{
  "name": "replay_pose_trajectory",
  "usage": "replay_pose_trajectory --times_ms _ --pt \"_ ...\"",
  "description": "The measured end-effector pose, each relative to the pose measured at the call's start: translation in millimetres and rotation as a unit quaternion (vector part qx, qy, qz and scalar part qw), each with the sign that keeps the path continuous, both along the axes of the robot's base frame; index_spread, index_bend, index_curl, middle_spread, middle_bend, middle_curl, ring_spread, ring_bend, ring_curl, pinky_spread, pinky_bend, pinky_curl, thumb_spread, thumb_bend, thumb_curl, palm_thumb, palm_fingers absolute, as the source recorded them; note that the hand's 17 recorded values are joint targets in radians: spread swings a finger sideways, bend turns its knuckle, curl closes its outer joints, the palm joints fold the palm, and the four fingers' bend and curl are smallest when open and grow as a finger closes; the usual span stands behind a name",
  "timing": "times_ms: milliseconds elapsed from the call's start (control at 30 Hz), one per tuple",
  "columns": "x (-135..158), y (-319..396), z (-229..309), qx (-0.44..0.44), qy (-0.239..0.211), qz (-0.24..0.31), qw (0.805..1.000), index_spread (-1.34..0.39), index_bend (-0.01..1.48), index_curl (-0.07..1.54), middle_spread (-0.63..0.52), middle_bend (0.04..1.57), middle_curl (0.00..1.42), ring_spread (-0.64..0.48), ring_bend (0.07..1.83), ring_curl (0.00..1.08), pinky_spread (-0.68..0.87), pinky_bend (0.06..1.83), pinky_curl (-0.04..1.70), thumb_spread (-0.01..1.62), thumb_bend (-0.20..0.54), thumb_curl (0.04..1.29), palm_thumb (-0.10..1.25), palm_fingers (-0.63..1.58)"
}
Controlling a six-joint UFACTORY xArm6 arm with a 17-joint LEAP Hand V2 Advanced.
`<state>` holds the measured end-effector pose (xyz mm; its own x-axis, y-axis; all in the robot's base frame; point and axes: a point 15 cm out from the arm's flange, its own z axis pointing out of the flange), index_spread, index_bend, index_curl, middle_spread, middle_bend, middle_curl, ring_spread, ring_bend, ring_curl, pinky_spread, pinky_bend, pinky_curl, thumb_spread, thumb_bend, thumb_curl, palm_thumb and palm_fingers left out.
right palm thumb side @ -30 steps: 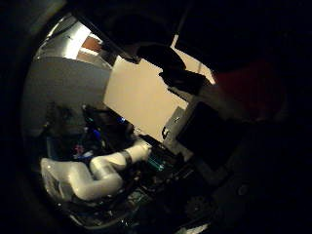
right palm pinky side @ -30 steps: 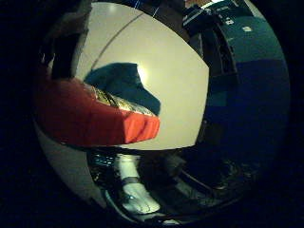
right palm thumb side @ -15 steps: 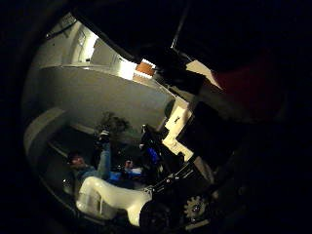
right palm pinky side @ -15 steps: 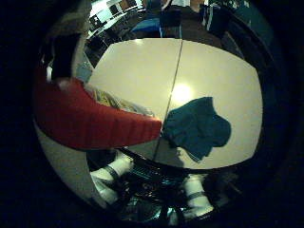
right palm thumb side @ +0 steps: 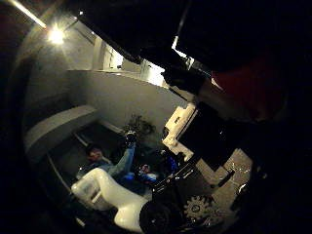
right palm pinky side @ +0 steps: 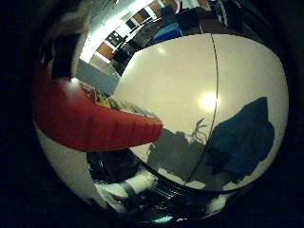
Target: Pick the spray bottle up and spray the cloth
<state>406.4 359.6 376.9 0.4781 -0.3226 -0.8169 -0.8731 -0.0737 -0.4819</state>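
White table [right palm pinky side: 180,90], pale glossy top, a dark seam line running straight across it. One teal cloth [right palm pinky side: 244,137] lies crumpled on the top, to one side of the seam and close to the table's edge. Dark shadow falls on the bare top beside the cloth, also near that edge.

Red spray bottle [right palm pinky side: 90,126] with a ridged side, very close to the palm, blue cloth [right palm pinky side: 244,137] crumpled on the white table [right palm pinky side: 175,90]

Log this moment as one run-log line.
phase: bottle lifted | hand: shut on red spray bottle | teal cloth: crumpled on white table | spray: none visible
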Motion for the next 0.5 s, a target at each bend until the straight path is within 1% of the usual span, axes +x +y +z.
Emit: replay_pose_trajectory --times_ms 167,500 --pt "10 7 -27 -0.002 -0.011 0.01 1.0 -0.23 1.12 0.96 -0.14 1.38 0.85 -0.23 1.35 0.85 -0.2 1.1 1.2 1.12 -0.013 0.46 1.07 1.1" --pt "21 12 -83 -0.019 -0.013 0.036 0.999 -0.23 1.12 0.96 -0.14 1.38 0.84 -0.23 1.35 0.85 -0.19 1.1 1.2 1.12 -0.013 0.47 1.07 1.1"
